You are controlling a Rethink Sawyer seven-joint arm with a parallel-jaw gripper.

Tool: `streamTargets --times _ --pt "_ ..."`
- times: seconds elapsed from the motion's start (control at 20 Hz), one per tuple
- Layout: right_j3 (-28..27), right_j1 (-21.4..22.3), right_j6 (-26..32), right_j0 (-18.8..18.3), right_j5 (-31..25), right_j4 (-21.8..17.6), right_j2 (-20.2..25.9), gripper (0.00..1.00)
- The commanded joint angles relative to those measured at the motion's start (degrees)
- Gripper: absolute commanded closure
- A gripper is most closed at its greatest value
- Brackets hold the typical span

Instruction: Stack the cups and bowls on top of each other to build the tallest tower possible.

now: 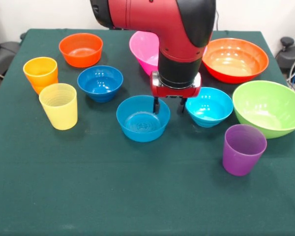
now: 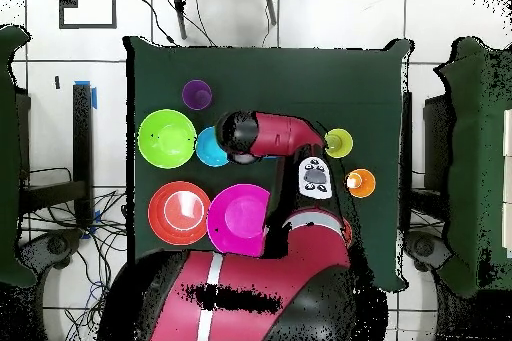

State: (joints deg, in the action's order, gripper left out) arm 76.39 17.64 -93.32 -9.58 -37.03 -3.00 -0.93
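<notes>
My gripper (image 1: 168, 106) is open and low over the far right rim of the mid-blue small bowl (image 1: 143, 119). One finger (image 1: 156, 105) is inside the bowl and the other is outside it. The cyan bowl (image 1: 209, 106) sits just right of it. The dark blue bowl (image 1: 100, 82) and the orange-red small bowl (image 1: 81, 49) are to the left. The orange cup (image 1: 41, 73) and yellow cup (image 1: 59, 105) stand upright at the left, and the purple cup (image 1: 243, 149) at the front right. No tower stands; every piece is on its own.
The large bowls are the lime green one (image 1: 270, 108) at the right, the orange-red one (image 1: 235, 59) at the back right, and the pink one (image 1: 143, 49) behind the arm. In the overhead view the arm (image 2: 270, 135) hides the gripper and the middle bowls.
</notes>
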Motion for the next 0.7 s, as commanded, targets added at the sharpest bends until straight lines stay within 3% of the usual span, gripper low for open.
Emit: streamTargets --times 0.05,0.7 --pt "3.98 -2.94 -1.64 -1.96 4.89 -1.61 7.06 0.00" --pt "4.84 -2.00 -3.34 -1.06 5.95 -2.34 5.99 0.00"
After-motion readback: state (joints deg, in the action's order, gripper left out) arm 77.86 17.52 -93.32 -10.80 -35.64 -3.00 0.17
